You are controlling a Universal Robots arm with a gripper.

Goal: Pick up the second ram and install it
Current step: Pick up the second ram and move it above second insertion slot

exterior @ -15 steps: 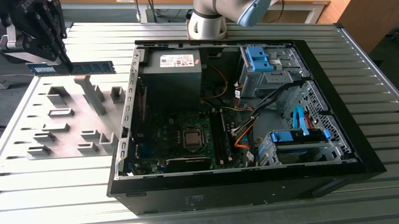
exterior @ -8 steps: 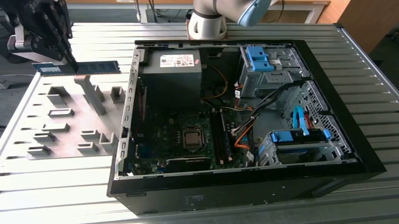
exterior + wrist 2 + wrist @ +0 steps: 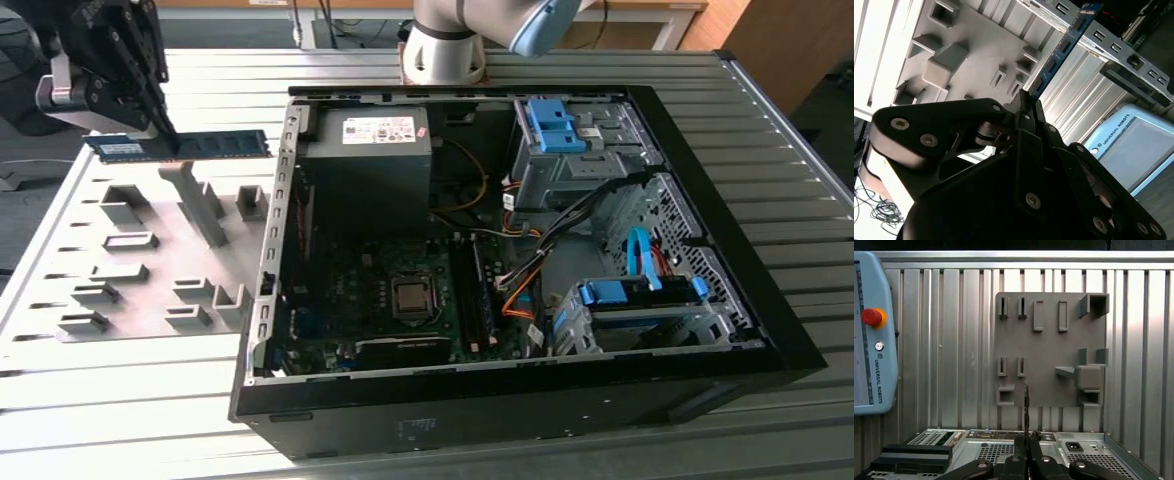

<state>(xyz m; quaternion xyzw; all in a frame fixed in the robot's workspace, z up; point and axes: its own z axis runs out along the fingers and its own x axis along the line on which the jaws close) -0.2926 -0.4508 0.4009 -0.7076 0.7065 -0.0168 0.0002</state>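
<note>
The second ram (image 3: 200, 146), a blue-green stick with dark chips, hangs level in the air at the exterior view's upper left. It is above the grey holder plate (image 3: 174, 262) and just outside the case wall. My gripper (image 3: 163, 140) is shut on it near the middle of its length. In the second wrist view the ram (image 3: 1064, 47) runs out from between the black fingers (image 3: 1026, 107) toward the case frame. In the first wrist view the ram (image 3: 1026, 405) shows edge-on, rising from my gripper (image 3: 1026, 436).
The open computer case (image 3: 284, 200) lies on the ribbed metal table, with long black memory slots (image 3: 470, 290) beside the processor socket (image 3: 411, 296). Grey block holders (image 3: 1089, 377) stand on the plate. A teach pendant (image 3: 871, 340) with a red button lies on the table.
</note>
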